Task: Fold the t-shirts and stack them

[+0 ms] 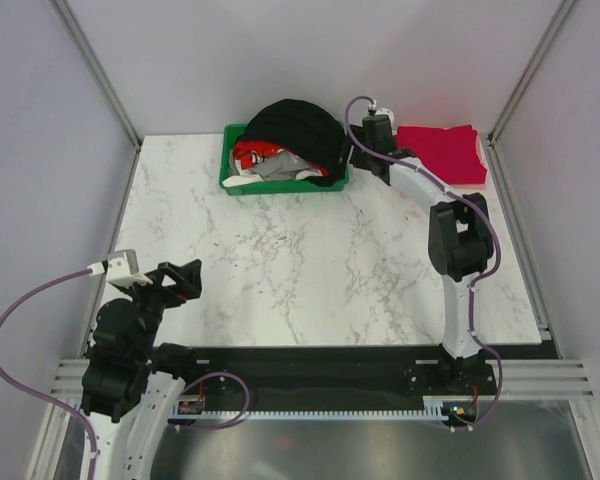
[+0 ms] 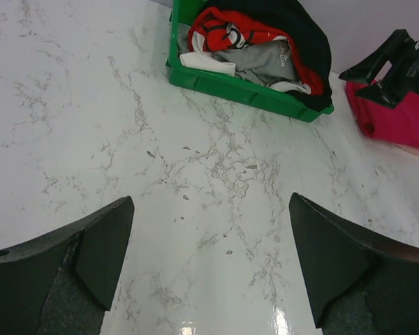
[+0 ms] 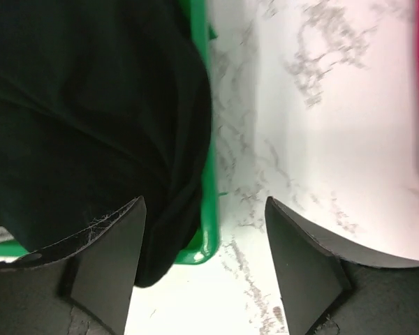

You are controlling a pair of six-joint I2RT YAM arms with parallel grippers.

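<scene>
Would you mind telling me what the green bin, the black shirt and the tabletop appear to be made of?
Green bin: likely moulded plastic, glossy rim. Black shirt: soft matte cloth, draped in folds. Tabletop: marble-look, glossy; possibly laminate.

We're looking at the table (image 2: 91, 125): a polished marble pattern, smooth and glossy, catching glare at the near edge. The bin (image 2: 230, 84) is shining as smooth green plastic. The black t-shirt (image 3: 77, 105) is reading as soft matt cloth, and so is the crimson-pink t-shirt (image 1: 438, 152). On the right gripper (image 3: 204, 209), the fingers (image 3: 101, 269) are showing matt black plastic, fuzzy along the edges. The near rails (image 1: 540, 378) are looking like brushed metal.
</scene>
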